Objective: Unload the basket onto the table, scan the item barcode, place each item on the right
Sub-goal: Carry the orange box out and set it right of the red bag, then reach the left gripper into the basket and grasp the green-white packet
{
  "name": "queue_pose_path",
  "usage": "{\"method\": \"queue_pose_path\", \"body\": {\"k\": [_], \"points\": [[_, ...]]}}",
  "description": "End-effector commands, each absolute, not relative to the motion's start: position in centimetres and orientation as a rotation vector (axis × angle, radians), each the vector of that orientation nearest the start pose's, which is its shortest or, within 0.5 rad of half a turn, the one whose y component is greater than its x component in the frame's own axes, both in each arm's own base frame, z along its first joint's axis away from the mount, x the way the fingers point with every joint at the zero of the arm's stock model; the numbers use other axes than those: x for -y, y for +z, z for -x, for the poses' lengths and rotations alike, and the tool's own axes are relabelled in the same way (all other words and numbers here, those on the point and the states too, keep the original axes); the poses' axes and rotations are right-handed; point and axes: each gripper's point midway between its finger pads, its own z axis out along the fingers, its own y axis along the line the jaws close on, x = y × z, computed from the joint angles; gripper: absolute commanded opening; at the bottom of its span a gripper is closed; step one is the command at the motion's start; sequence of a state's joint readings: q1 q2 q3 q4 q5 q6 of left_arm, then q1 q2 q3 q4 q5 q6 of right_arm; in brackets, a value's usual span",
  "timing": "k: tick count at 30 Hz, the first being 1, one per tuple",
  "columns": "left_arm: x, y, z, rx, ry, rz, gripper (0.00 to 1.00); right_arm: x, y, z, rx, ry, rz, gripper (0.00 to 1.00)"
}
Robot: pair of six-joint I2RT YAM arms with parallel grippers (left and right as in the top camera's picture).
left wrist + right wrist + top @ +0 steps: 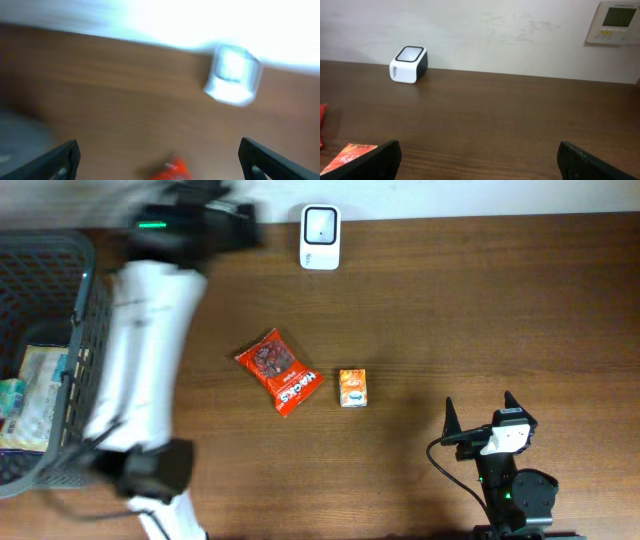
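left gripper (159,145) spread, empty, view blurred | right gripper (477,147) spread too | risk: we reckon a hasty reach clips scanner (233,75) or shoves snack packet (279,371)

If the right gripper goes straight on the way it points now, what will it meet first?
Nothing on the table, it seems: ahead of the right gripper lies only bare table, then the wall. The white scanner stands well left of that line.
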State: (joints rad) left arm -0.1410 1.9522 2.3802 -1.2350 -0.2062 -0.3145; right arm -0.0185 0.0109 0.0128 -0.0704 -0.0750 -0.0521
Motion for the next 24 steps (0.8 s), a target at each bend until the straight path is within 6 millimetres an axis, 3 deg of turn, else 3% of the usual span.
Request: {"method": "queue_pose_path", "body": {"k": [1, 2, 4, 10, 13, 16, 19, 24], "points": [[-9.9, 36.2, -44.3, -2.210, 0.193, 0.792, 0.99, -0.9, 15.8, -24.6, -1.638, 0.011, 0.083, 0.98], [-14.2, 35.5, -42.7, -2.183, 0.257, 0.947, 0.99, -0.9, 15.8, -24.6, -1.638, 0.011, 0.083, 0.98], [-19.6, 33.6, -40.4, -2.150, 0.321, 1.149, 0.99, -0.9, 15.8, -24.6, -1.638, 0.011, 0.083, 0.99], [-29.2, 26.9, -34.1, -2.110, 0.442, 1.532, 1.00, -0.9, 15.8, -24.6, -1.638, 0.011, 0.083, 0.99], [-31.3, 23.8, -32.6, -2.162, 0.487, 1.551, 1.00, -0.9, 15.8, -24.6, -1.638, 0.011, 0.083, 0.99], [-32.5, 20.2, -32.8, -2.304, 0.550, 1.385, 0.97, -0.9, 15.8, -24.6, -1.638, 0.011, 0.083, 0.99], [-32.8, 17.1, -33.1, -2.445, 0.604, 1.182, 0.84, -0.9, 15.8, -24.6, -1.638, 0.011, 0.083, 0.99], [-32.3, 13.0, -32.5, -2.585, 0.637, 1.016, 0.84, -0.9, 15.8, -24.6, -1.638, 0.011, 0.083, 0.99]]}}
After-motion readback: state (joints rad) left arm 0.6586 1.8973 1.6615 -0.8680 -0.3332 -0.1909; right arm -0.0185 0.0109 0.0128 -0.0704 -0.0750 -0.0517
